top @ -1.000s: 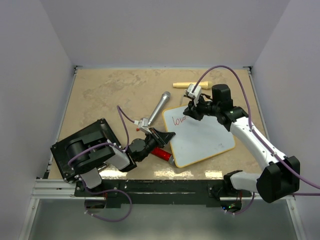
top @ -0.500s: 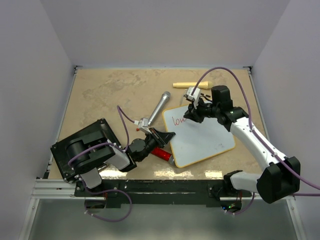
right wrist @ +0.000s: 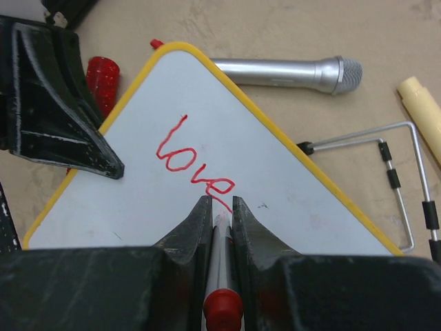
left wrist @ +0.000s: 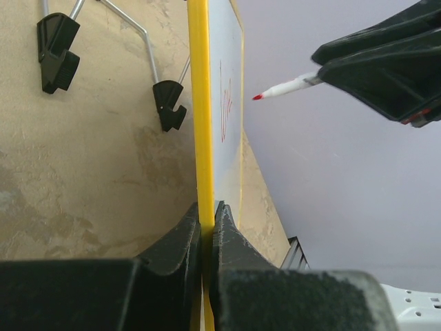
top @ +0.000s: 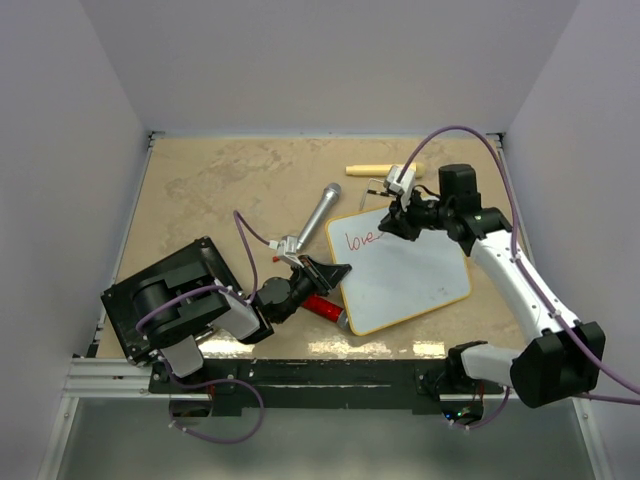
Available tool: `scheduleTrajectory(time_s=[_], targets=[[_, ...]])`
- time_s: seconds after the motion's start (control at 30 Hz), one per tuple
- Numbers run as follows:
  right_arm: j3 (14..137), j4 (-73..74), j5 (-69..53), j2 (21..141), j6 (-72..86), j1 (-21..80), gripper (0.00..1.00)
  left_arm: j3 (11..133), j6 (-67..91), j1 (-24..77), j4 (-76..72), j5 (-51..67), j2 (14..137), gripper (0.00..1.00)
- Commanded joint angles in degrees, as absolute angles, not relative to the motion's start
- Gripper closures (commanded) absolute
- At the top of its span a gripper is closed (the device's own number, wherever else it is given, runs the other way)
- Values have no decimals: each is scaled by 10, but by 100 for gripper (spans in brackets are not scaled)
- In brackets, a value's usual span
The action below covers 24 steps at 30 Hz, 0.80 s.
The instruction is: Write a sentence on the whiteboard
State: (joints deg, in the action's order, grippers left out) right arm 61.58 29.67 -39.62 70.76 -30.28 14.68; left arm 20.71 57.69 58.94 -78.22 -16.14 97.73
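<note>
The whiteboard sits under the right gripper, its frame pinched between the left gripper jaws. The right gripper is clamped on a marker, whose tip is lifted off the surface. The sentence reads only "love", just ahead of the tip. The next move is probably to touch down past the "e", leaving a gap.

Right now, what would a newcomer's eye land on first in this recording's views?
The red word "love" on the whiteboard, near its far left corner, stands out first. Beside it the right arm's fingers pinch a red-tipped marker, tip off the surface. The left arm's fingers clamp the board's yellow edge.
</note>
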Motion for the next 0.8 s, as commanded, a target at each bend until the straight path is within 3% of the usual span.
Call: scheduleTrajectory(time_s=[0.0, 0.77], targets=[[661, 315, -469, 665, -316, 147, 100, 188, 474, 597, -831, -136, 991, 100], [556, 240, -512, 597, -282, 83, 100, 178, 418, 618, -832, -155, 983, 100]])
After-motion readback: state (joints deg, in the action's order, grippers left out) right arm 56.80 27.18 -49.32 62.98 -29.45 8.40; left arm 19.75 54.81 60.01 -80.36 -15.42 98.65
